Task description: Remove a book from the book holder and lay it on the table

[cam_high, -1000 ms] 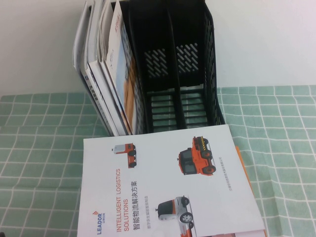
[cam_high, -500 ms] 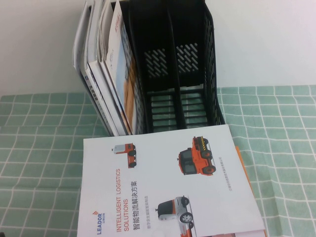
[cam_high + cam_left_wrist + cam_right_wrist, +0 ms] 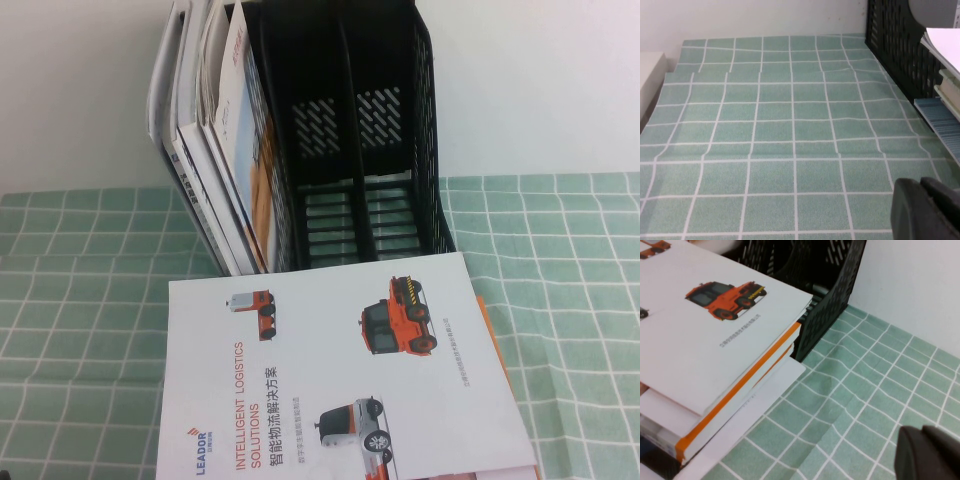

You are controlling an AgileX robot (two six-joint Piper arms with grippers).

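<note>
The book (image 3: 340, 370), a white brochure with orange vehicle photos and red lettering, lies flat and face up in front of the book holder (image 3: 350, 140), on top of a stack of other booklets. In the right wrist view the book (image 3: 715, 330) rests over an orange-edged booklet (image 3: 740, 390). The black book holder's middle and right slots are empty. Neither gripper shows in the high view. My left gripper (image 3: 921, 184) hovers shut and empty over the table (image 3: 790, 125), left of the holder (image 3: 895, 40). My right gripper (image 3: 922, 431) is shut and empty above the cloth, to the right of the stack.
Several brochures (image 3: 215, 130) stand leaning in the holder's left slot. A white wall (image 3: 540, 80) runs behind the table. A pale box edge (image 3: 647, 75) sits at the cloth's far left. The cloth (image 3: 840, 410) is wrinkled beside the stack.
</note>
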